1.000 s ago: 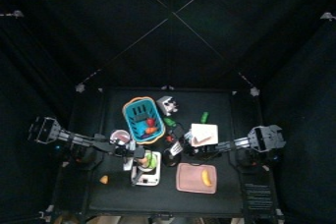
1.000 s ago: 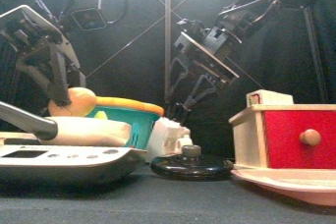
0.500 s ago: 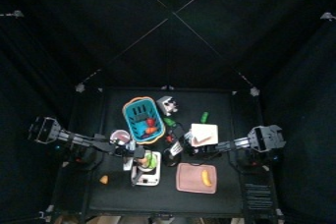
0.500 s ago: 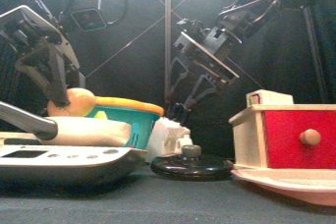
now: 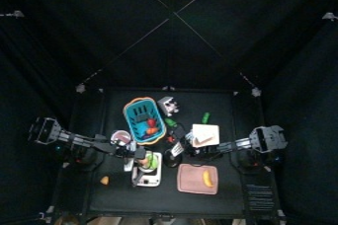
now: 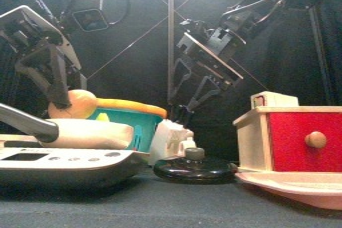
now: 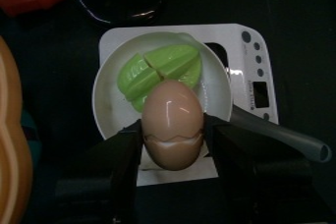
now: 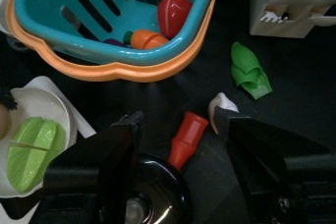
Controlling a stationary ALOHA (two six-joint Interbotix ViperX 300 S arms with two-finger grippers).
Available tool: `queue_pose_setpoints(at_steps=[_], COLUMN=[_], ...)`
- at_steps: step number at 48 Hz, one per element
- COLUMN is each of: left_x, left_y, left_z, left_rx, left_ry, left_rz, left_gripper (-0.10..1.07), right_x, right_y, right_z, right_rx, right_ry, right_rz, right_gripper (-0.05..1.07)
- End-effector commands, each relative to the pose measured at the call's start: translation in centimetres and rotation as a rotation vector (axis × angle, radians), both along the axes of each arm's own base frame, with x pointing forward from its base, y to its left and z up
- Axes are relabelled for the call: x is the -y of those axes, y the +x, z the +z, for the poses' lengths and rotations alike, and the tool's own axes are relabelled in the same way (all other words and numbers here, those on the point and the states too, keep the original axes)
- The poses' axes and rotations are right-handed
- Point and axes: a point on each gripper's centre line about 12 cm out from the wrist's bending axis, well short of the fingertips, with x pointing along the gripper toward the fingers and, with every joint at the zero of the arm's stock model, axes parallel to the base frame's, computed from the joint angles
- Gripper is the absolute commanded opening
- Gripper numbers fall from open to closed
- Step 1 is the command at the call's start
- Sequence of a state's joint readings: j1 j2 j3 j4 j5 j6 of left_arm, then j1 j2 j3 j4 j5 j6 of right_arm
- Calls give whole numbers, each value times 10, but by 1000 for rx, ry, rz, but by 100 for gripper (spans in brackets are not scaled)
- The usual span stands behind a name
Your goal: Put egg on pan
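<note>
In the left wrist view a tan egg [image 7: 175, 125] sits between the jaws of my left gripper [image 7: 175, 147], which is shut on it. Right below the egg is the white pan [image 7: 121, 71], holding a green vegetable piece [image 7: 164, 66], its grey handle [image 7: 282, 141] sticking out sideways. The pan rests on a white kitchen scale [image 7: 252, 56]. From above, the left gripper [image 5: 132, 153] hangs beside the pan [image 5: 145, 163]. My right gripper [image 8: 188, 135] is open above a red object [image 8: 188, 141] on the table, near the table's middle [image 5: 185, 142].
A teal basket with an orange rim [image 8: 125, 17] holds toy food, and a green pepper [image 8: 247, 71] lies next to it. A black lid with a knob [image 6: 194, 164] and a red-fronted wooden box [image 6: 301, 137] stand at the front. A pink board [image 5: 199, 179] lies front right.
</note>
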State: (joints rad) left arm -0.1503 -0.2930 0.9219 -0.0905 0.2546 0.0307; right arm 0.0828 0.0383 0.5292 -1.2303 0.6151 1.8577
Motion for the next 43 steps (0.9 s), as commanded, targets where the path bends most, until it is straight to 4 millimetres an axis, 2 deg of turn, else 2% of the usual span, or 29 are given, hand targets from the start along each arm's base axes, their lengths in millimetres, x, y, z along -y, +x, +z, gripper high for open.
queue_pose_setpoints(at_steps=[1, 14, 43], left_x=[1, 1, 2], left_y=[5, 5, 7], left_z=[8, 8, 10], left_rx=[28, 26, 35], left_ry=[-2, 0, -5], left_rz=[-3, -4, -1], left_gripper=[81, 89, 90], right_x=[1, 1, 1], right_y=[1, 1, 1], right_z=[11, 11, 11], right_rx=[29, 29, 29], right_ry=[-1, 0, 0], right_rz=[-3, -1, -1], right_gripper=[92, 92, 92])
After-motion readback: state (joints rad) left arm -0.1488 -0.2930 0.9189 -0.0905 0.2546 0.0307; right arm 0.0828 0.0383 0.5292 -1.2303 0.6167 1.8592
